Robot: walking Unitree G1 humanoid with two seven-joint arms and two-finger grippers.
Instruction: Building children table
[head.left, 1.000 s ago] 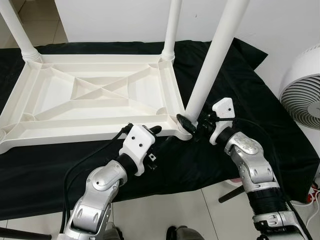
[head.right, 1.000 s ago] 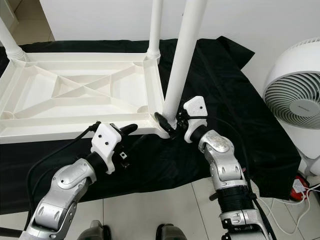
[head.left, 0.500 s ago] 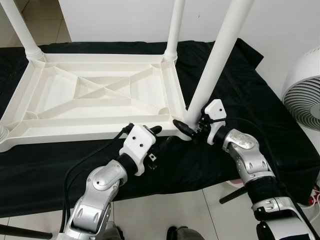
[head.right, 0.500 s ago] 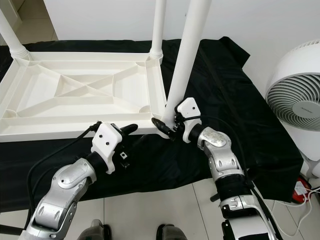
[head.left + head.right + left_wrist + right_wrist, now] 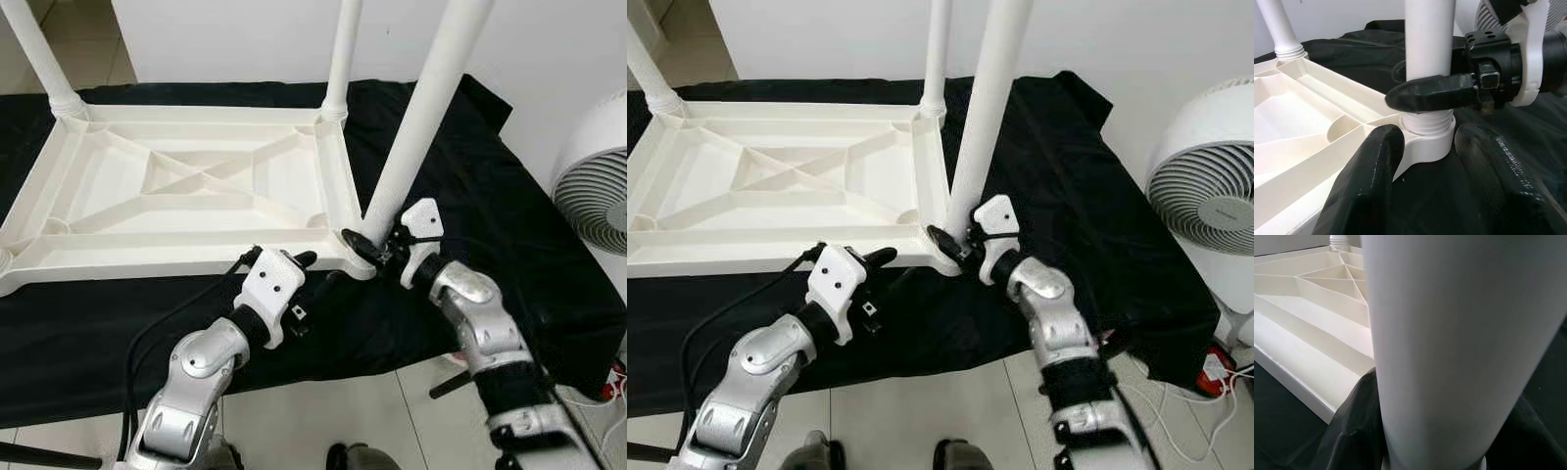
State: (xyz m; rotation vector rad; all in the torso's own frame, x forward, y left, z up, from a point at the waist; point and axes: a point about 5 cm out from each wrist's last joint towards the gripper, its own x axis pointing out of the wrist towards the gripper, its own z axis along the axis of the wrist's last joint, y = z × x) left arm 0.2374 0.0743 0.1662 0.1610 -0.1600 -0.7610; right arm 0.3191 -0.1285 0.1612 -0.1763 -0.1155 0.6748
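White plastic table top (image 5: 186,191) lies upside down on black cloth (image 5: 470,176); its near-right leg (image 5: 416,117) rises toward one o'clock from the corner socket (image 5: 1427,139); right gripper (image 5: 377,245) is clamped on the leg's base; left gripper (image 5: 1422,161), fingers apart, stops short of that socket, to its left.

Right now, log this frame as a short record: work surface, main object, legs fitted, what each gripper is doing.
surface: black cloth on a table
main object: white plastic tabletop, upside down, ribbed underside up
legs fitted: three white round legs in view, one at the near right corner
right gripper: fingers closed around that leg's base
left gripper: open, fingers short of that corner's socket
nearby: white fan, on the right
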